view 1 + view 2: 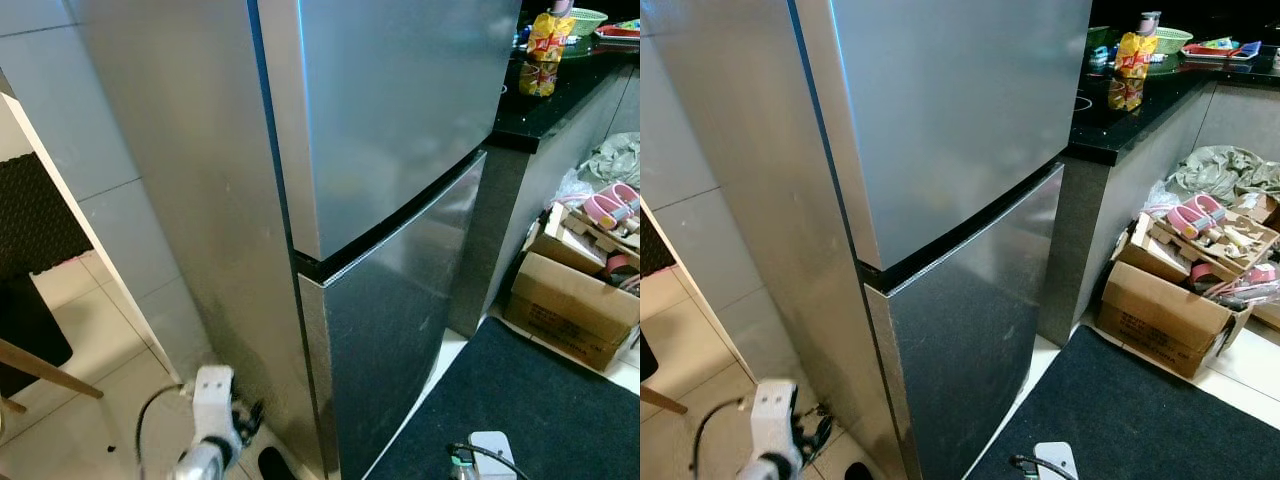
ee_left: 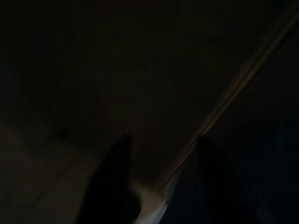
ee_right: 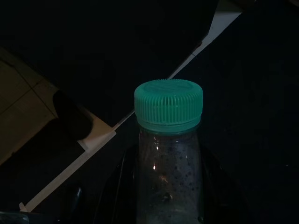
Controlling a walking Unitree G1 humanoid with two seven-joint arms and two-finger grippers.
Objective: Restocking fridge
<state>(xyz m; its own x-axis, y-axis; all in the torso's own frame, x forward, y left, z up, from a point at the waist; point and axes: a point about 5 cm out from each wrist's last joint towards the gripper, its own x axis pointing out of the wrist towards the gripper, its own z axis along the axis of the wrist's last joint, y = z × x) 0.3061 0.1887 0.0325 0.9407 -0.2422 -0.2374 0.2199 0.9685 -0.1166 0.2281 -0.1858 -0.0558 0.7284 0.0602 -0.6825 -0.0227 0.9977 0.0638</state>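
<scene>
**Shut fridge ahead, bottle held low on the right**

At the far left a white panel edge slants across pale floor tiles. Low beside it hangs the left gripper; in its very dark wrist view the two black fingers stand apart with nothing between them, so the jaws are open over the floor.

The middle of the scene belongs to the tall two-door fridge of brushed silver steel. Both doors are shut, and a dark seam runs between the upper door and the lower door.

Right of the fridge, touching its side, stands a bench with a glossy black top. On it are a yellow snack bag and, further back, a green basket. Below the bench, on the floor, sits an open brown cardboard box holding pink slippers, next to a dark floor mat.

In the right wrist view, the right gripper has its jaws closed around a clear plastic bottle with a ribbed green cap, upright between the fingers, above the dark mat and away from the fridge.
</scene>
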